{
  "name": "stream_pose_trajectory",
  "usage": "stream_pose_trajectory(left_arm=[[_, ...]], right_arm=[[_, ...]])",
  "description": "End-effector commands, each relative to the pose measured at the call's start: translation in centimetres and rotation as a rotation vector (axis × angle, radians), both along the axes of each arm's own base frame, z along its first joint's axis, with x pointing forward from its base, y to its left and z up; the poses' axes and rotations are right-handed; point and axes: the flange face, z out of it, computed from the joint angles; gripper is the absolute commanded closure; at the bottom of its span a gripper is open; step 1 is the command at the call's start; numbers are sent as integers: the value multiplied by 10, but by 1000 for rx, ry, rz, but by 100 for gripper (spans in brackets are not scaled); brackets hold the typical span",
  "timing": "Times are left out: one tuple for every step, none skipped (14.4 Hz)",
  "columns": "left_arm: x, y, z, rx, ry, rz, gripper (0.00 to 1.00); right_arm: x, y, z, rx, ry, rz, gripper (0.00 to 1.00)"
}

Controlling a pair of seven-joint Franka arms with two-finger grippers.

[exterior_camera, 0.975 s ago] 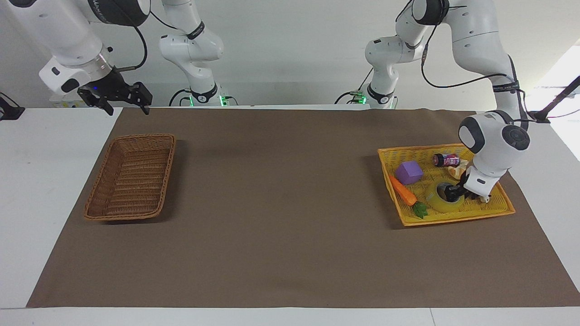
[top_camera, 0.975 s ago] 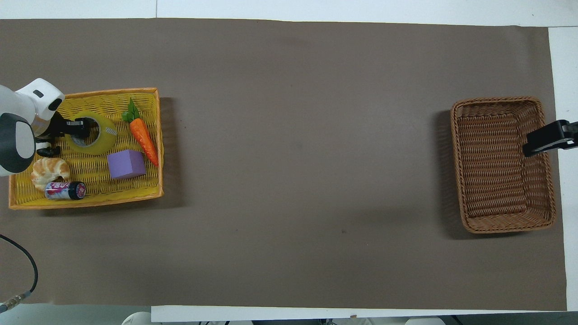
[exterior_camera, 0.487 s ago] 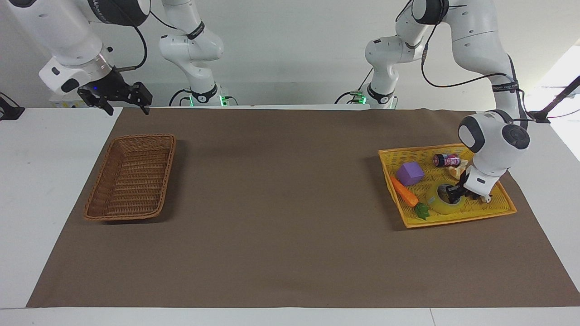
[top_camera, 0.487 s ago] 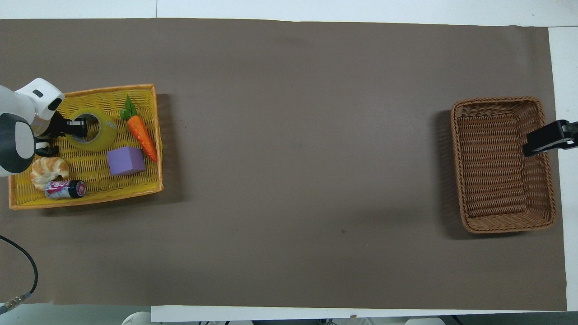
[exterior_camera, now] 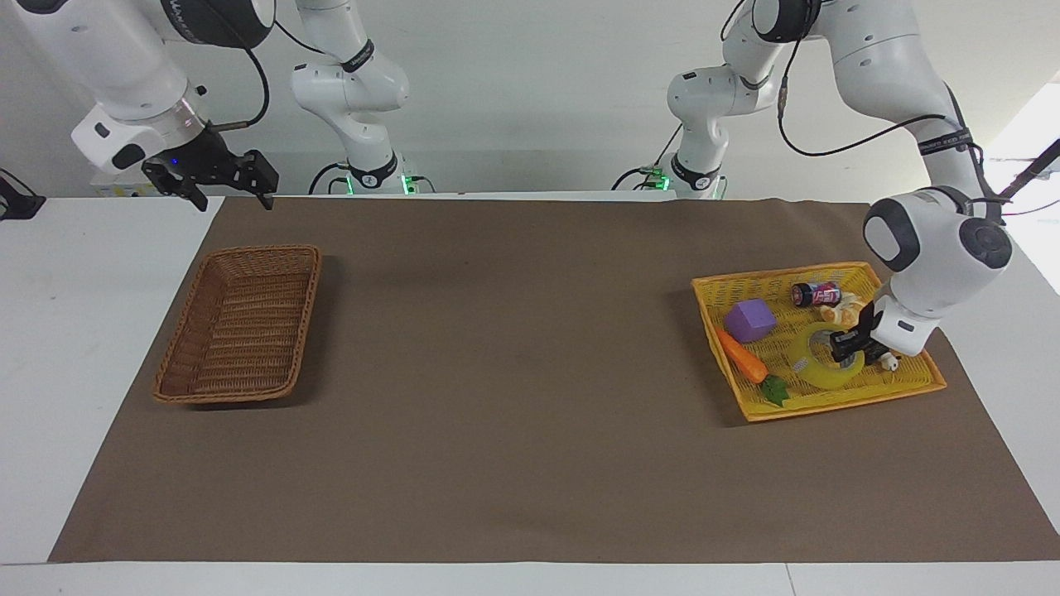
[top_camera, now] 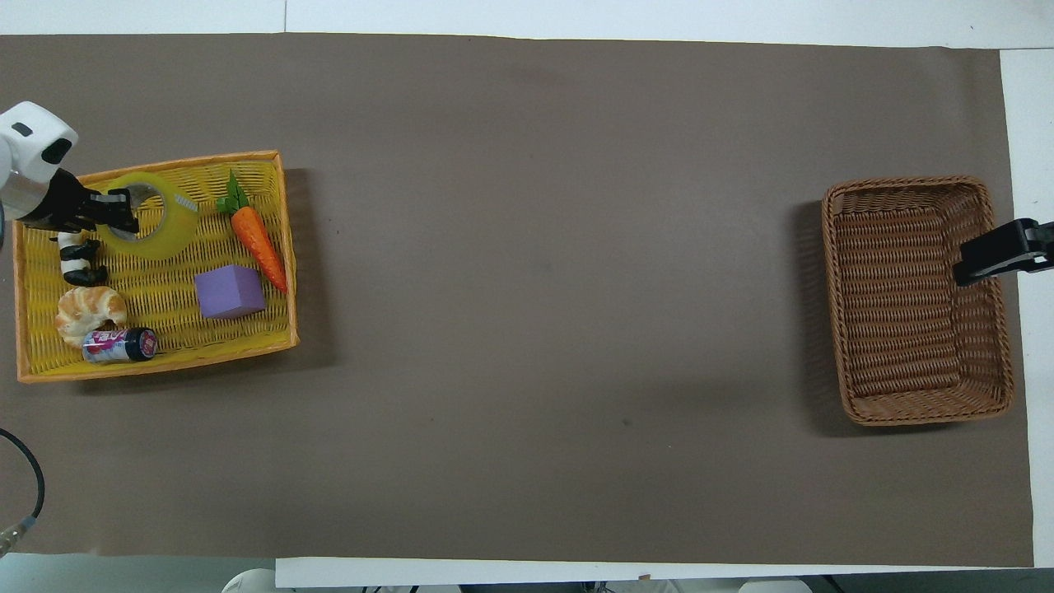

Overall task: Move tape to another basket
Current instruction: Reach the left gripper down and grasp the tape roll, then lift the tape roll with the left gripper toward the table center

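The yellow tape roll is tilted up on edge in the flat yellow tray at the left arm's end of the table. My left gripper is shut on the tape's wall, one finger inside the core and one outside. The lower rim of the tape looks close to the tray floor. The brown wicker basket sits empty at the right arm's end. My right gripper waits open, raised by the basket's edge nearest the robots.
The tray also holds an orange toy carrot, a purple cube, a croissant, a small can and a small black-and-white toy. A brown mat covers the table between tray and basket.
My left gripper has risen and drawn back toward the left arm's end, tipping the tape up from flat. The tray has turned slightly. The right arm has not moved.
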Motion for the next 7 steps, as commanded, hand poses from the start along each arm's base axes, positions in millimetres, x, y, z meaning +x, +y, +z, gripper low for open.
stream_pose_trajectory(left_arm=[[1, -79, 76, -22, 18, 45, 100], [-3, -122, 86, -30, 34, 45, 98], [-11, -162, 90, -42, 40, 47, 98], [-22, -205, 94, -56, 52, 49, 98], [-36, -240, 102, -75, 59, 45, 98], [-51, -276, 105, -77, 65, 34, 98], [-64, -308, 106, -76, 63, 24, 98]], right_arm=[[-6, -1, 0, -3, 7, 12, 1], [-6, -1, 0, -3, 7, 12, 1], [-6, -4, 1, -3, 4, 3, 1], [-7, -8, 1, -3, 5, -4, 1], [-7, -9, 1, -3, 5, -5, 1], [-7, -7, 0, -2, 8, 1, 1], [-8, -3, -1, -2, 16, 11, 1]])
